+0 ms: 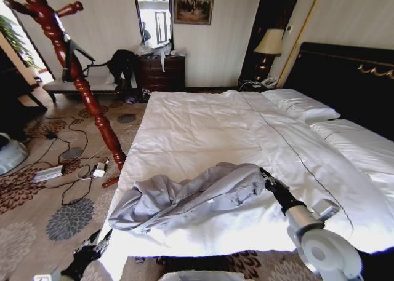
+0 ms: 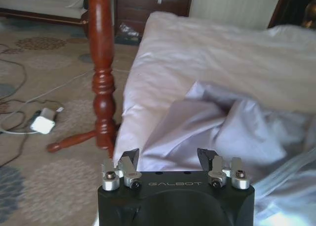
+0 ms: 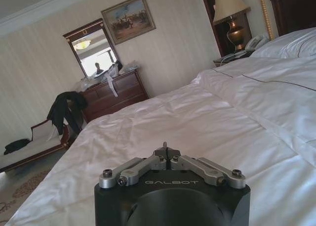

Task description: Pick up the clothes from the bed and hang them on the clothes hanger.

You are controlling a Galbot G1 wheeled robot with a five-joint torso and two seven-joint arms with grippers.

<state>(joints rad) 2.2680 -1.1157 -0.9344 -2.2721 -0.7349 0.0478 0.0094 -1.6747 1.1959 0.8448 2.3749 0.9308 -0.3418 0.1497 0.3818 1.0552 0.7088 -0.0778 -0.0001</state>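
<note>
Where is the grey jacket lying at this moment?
In the head view the grey jacket lies crumpled on the near edge of the bed, toward the robot's left side, with the right pincer at its end.

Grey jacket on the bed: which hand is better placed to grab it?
Left, probably. The left hand is open and aimed straight at the grey jacket just ahead. The right hand sits by the jacket's far end, but it is shut and faces bare duvet.

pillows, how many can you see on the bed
2. One pillow lies by the headboard nearer the lamp; a second pillow lies beside it, closer to the robot, running off frame. More may be hidden.
</note>
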